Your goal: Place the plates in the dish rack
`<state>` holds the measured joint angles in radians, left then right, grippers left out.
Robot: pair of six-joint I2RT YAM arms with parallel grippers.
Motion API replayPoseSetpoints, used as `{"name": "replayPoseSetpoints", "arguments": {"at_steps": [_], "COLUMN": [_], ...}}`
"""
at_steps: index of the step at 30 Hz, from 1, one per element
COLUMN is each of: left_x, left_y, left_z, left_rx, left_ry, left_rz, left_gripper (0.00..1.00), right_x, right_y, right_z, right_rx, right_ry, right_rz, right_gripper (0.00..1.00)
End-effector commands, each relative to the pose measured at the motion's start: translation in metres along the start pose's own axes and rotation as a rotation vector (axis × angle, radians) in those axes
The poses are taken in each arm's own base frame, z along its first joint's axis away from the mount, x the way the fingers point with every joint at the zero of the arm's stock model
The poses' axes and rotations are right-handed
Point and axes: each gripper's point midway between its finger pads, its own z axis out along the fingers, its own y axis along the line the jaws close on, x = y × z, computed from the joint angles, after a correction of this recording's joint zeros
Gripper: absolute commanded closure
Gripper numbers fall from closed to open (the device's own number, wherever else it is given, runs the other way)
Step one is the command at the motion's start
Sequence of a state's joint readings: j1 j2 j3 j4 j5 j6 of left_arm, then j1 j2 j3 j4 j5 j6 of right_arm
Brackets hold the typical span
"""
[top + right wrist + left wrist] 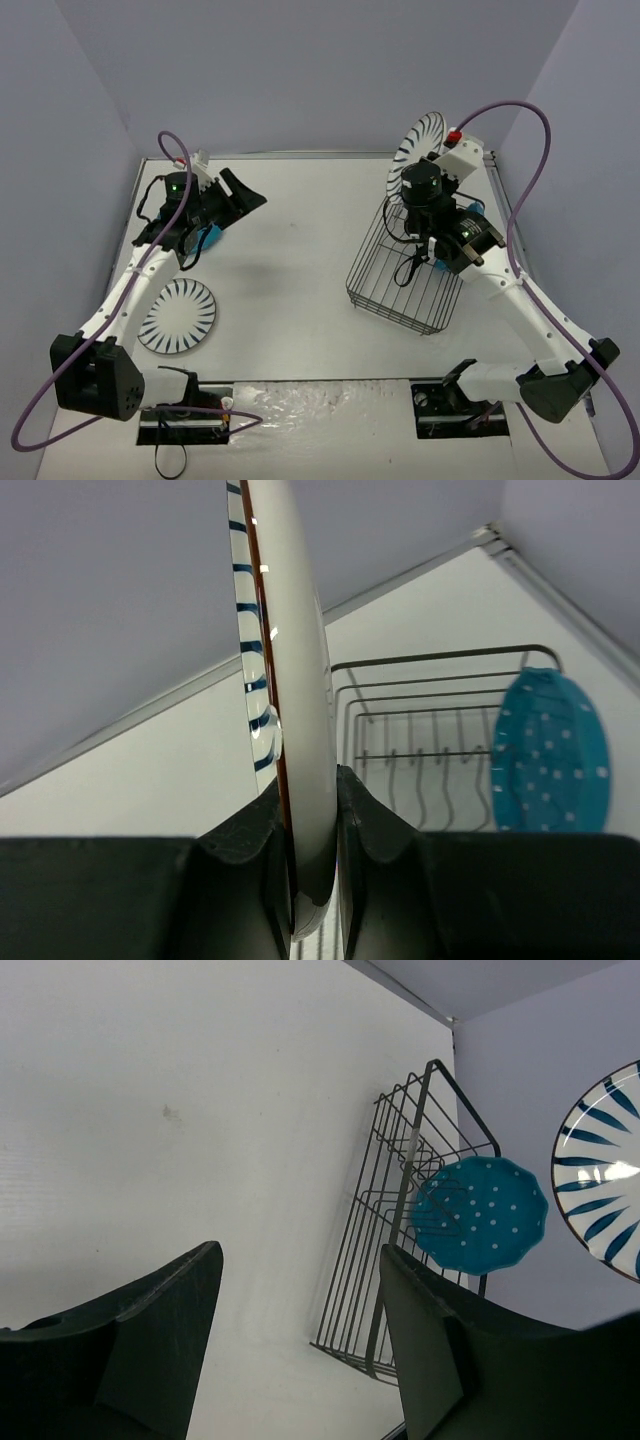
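The black wire dish rack (pixel 400 275) stands at the right of the table. A teal dotted plate (pixel 480 1215) stands upright in it, also seen in the right wrist view (pixel 548 750) at the rack's (pixel 440 730) right end. My right gripper (pixel 435 162) is shut on the rim of a white plate with dark stripes (pixel 417 143), holding it upright above the rack's far end; the jaws clamp its edge (pixel 300 690). Another striped plate (pixel 177 316) lies flat on the table at the near left. My left gripper (pixel 245 190) hovers open and empty (pixel 298 1255) at the far left.
Grey walls close in the table (pixel 300 250) at the back and on both sides. The arm bases and their cables sit along the near edge. The right arm reaches over the rack's right side.
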<state>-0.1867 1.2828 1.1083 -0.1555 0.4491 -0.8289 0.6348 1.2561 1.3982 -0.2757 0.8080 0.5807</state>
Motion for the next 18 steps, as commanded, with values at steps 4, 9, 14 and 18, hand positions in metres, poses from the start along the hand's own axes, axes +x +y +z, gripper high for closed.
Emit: {"name": "replayPoseSetpoints", "arguments": {"at_steps": [4,9,14,18], "left_x": [0.0,0.002,0.003,0.004], "left_y": [-0.021,-0.023,-0.023,-0.02], "left_z": [-0.007,-0.007,-0.008,-0.008], "left_rx": [0.068,0.08,0.079,0.07], "left_ry": [-0.052,-0.045,-0.044,-0.042], "left_rz": [0.052,0.051,0.054,0.055], "left_gripper": [0.4,0.4,0.4,0.4], "right_x": [-0.04,-0.02,0.01,0.025], "right_y": [-0.07,-0.085,-0.112,-0.123], "right_z": [-0.017,-0.011,0.004,0.014], "right_rx": [0.31,0.371,0.444,0.477], "right_ry": [-0.171,-0.158,-0.123,-0.101], "right_rz": [-0.032,-0.06,-0.073,-0.079], "right_gripper": [1.0,1.0,1.0,1.0]}}
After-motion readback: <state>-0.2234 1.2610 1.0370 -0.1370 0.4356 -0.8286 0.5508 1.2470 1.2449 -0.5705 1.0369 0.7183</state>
